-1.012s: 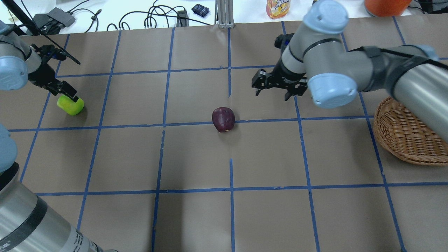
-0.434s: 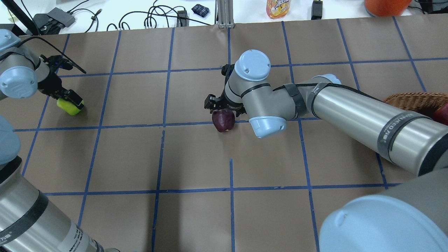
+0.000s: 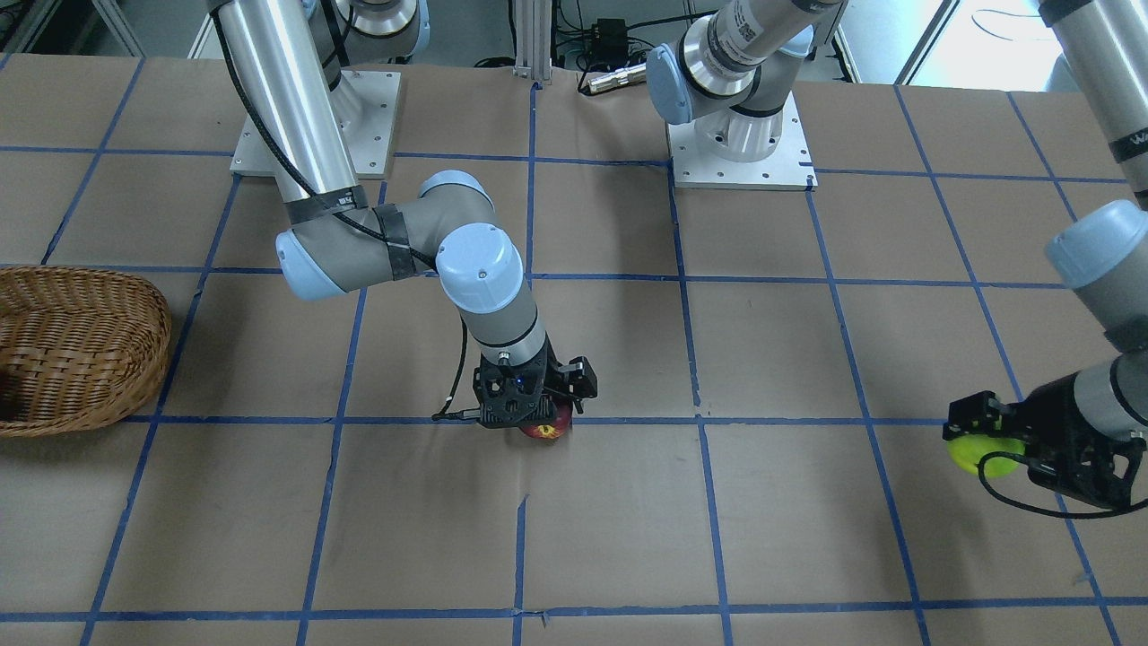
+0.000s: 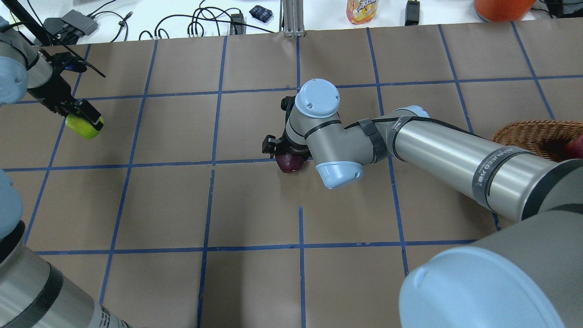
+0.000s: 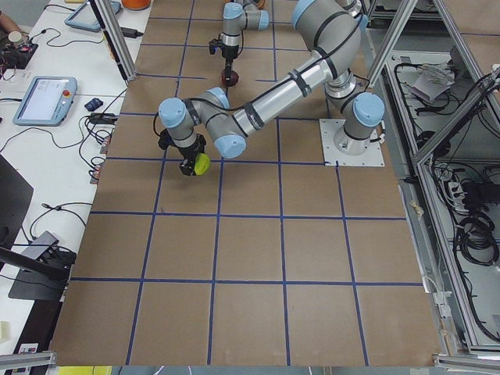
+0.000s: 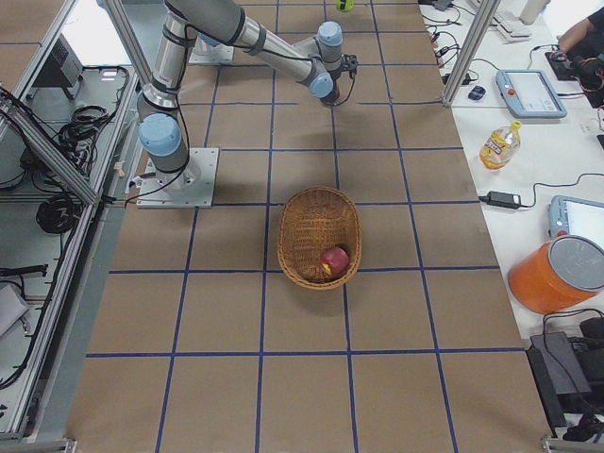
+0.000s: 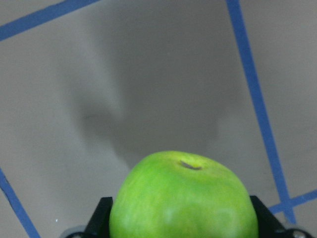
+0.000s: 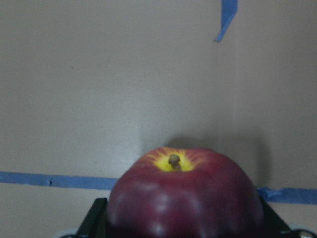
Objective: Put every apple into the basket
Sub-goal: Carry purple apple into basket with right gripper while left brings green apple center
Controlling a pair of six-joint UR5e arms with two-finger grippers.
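My left gripper (image 4: 86,120) is shut on the lime green apple (image 4: 82,129) and holds it just above the table at the far left; the apple fills the bottom of the left wrist view (image 7: 183,198) with its shadow above. My right gripper (image 4: 287,154) is down over the dark maroon apple (image 4: 291,165) at the table's middle, its fingers open on both sides of the apple (image 8: 183,193), which rests on the paper. The streaky red apple (image 6: 333,260) lies in the wicker basket (image 4: 528,133) at the right edge.
The brown table is marked with a blue tape grid. My right arm (image 4: 455,155) stretches low from the basket side to the middle. Cables, a juice bottle (image 4: 362,10) and an orange bucket (image 4: 501,8) lie beyond the far edge.
My right gripper swept left from the far right-middle, came down over the maroon apple and is still open. My left gripper lifted the green apple off the table.
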